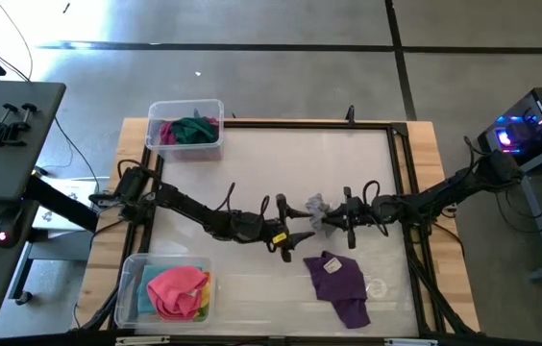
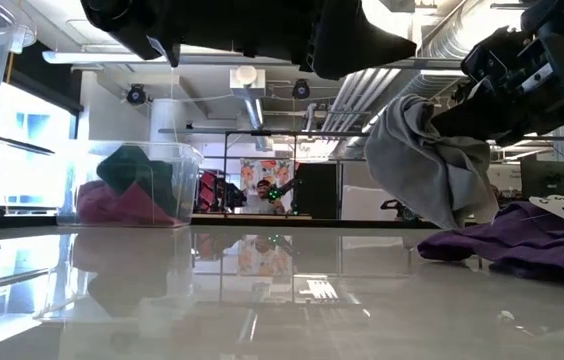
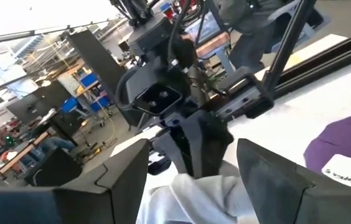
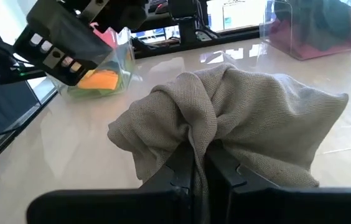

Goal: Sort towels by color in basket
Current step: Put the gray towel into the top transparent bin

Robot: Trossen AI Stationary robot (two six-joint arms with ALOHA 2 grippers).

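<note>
Two grippers meet over mid-table in the high view, a grey towel lifted between them. The right gripper has it; the left gripper sits just beside it. A purple towel lies flat near the grey one. One bin far from it holds magenta and green cloths; another bin holds pink, yellow and blue.

Low view: the grey towel hangs clear of the table, above the purple towel.

Left wrist view: the left fingers stand spread, either side of the grey towel.

Right wrist view: the right fingers pinch the grey towel.
</note>
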